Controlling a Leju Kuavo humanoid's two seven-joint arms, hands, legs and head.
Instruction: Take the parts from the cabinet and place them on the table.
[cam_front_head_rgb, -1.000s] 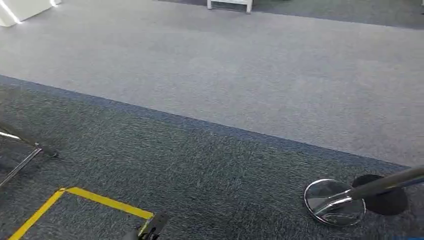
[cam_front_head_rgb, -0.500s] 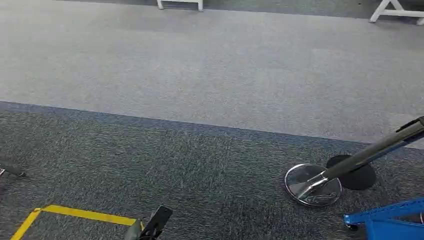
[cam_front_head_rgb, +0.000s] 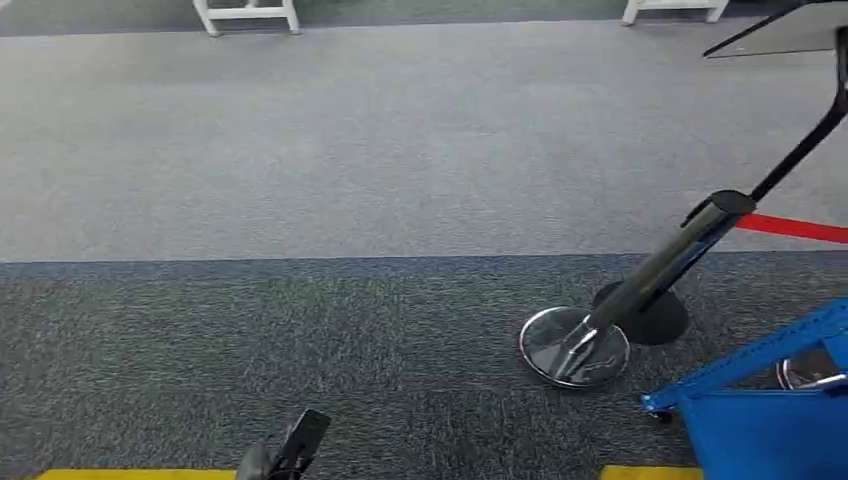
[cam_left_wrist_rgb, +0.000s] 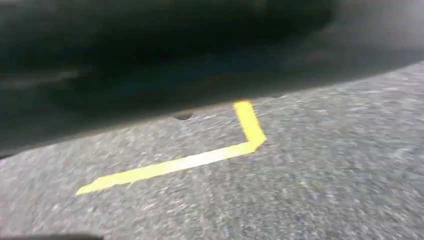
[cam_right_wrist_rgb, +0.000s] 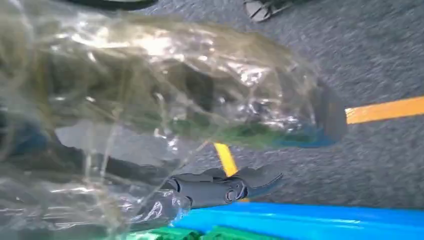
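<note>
Right hand loaded, carpet below

Right hand is seen with dark fingers closed on a clear plastic bag of parts, carried above grey carpet with yellow tape. Left hand is glimpsed low in head view; its state cannot be told

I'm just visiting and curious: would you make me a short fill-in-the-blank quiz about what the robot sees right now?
1. The belt stretching from the chrome stanchion post is ____ in colour.
2. The right robot hand holds a clear ____ bag.
3. The tape on the carpet is ____.
4. The frame near the post is ____.

Missing words: red; plastic; yellow; blue
</note>
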